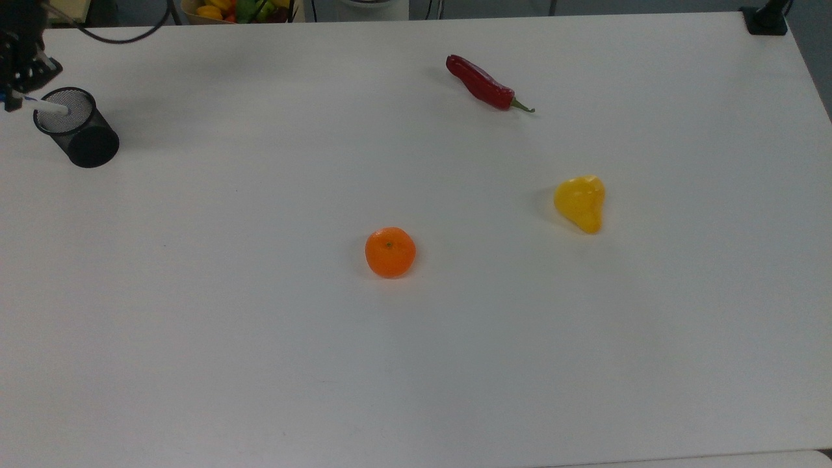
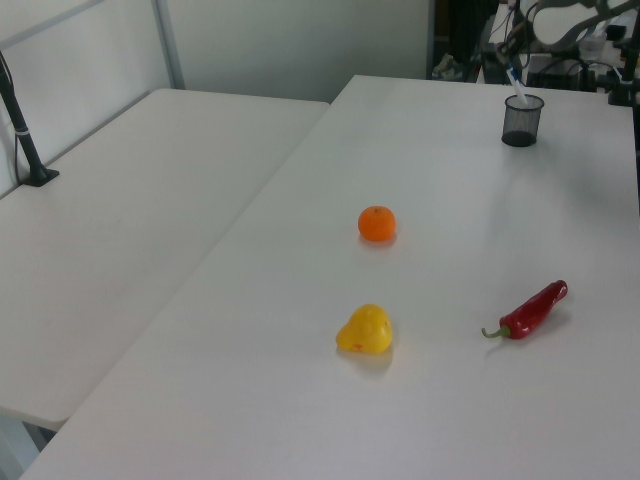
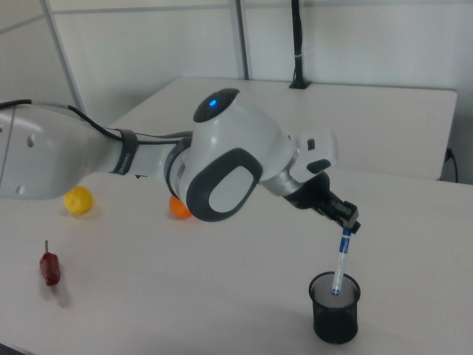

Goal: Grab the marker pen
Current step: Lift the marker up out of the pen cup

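Gripping one marker pen (tip inside one mesh cup), the claw hangs above it.

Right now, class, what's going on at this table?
The robot's gripper holds the marker pen by its top, with the pen's lower end still inside the black mesh cup. An orange, a yellow pepper and a red chili lie untouched elsewhere on the white table.
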Robot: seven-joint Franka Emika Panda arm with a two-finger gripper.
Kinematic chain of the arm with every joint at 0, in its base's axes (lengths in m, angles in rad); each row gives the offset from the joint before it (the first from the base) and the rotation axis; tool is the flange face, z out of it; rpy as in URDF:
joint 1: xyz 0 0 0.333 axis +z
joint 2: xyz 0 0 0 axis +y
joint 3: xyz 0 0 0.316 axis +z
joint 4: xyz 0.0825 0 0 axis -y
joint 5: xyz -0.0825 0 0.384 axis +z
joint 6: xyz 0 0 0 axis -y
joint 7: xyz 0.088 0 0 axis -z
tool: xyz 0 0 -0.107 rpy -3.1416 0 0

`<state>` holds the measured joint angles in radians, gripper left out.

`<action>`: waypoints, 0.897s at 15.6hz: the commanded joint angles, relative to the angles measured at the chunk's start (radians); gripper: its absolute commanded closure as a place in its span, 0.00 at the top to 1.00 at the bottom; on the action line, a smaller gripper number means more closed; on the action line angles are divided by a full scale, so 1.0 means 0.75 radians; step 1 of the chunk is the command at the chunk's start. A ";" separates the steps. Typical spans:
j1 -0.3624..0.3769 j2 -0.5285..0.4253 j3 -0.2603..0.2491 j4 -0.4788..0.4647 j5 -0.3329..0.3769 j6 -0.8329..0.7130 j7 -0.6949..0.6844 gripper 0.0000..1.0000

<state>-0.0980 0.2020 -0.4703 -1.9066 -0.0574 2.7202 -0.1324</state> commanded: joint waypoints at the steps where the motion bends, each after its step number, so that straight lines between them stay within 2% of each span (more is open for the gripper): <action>1: 0.004 -0.163 0.052 -0.006 -0.009 -0.062 -0.006 0.00; 4: 0.002 -0.226 0.126 0.000 -0.007 -0.150 -0.010 0.00; 7: 0.002 -0.239 0.279 0.018 -0.007 -0.319 -0.003 0.00; 11: 0.004 -0.231 0.439 0.077 -0.005 -0.697 0.003 0.00; 14: 0.004 -0.204 0.555 0.074 0.009 -0.786 0.003 0.00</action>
<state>-0.0896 0.0384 -0.1242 -1.8576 -0.0567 2.2067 -0.1305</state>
